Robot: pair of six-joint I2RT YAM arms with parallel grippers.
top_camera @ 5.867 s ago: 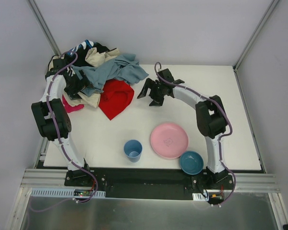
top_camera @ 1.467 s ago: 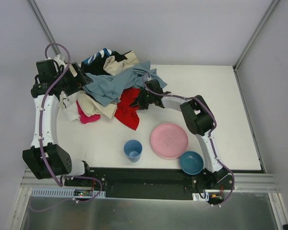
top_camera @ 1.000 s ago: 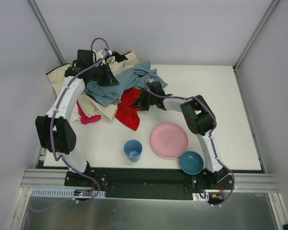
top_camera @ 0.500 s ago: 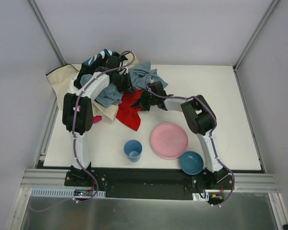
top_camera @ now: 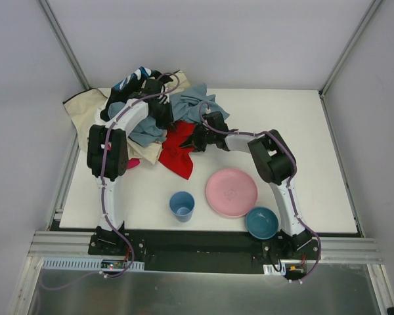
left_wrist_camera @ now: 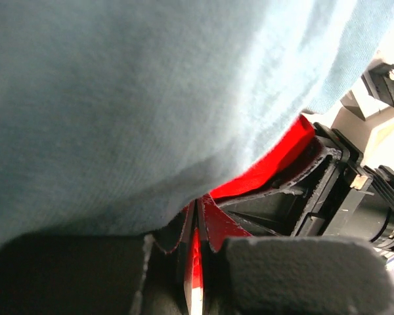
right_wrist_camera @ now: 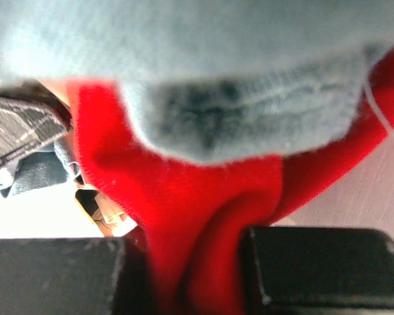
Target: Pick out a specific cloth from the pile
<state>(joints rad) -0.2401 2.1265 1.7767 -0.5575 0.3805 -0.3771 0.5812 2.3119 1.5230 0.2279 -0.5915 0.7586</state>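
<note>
The bright red cloth (top_camera: 175,152) lies at the pile's front right edge, half under a grey-blue garment (top_camera: 192,106). My right gripper (top_camera: 197,138) is shut on a fold of the cloth (right_wrist_camera: 184,190), which bunches up between its fingers (right_wrist_camera: 197,252). My left gripper (top_camera: 164,115) sits on the pile (top_camera: 141,98) just left of it. Its jaws (left_wrist_camera: 197,220) are shut, tips at the hem of the grey-blue garment (left_wrist_camera: 151,98). I cannot tell whether that hem is pinched. Beyond it the red cloth (left_wrist_camera: 276,161) shows.
A pink plate (top_camera: 231,191), a blue cup (top_camera: 182,205) and a blue bowl (top_camera: 262,222) stand in front of the arms. A small magenta cloth (top_camera: 132,162) peeks out at the pile's front left. Cream fabric (top_camera: 79,108) hangs over the table's left edge.
My left arm swung from the pile's rear left across to the grey-blue garment beside the right gripper, and its jaws closed. The right gripper closed on the red cloth.
</note>
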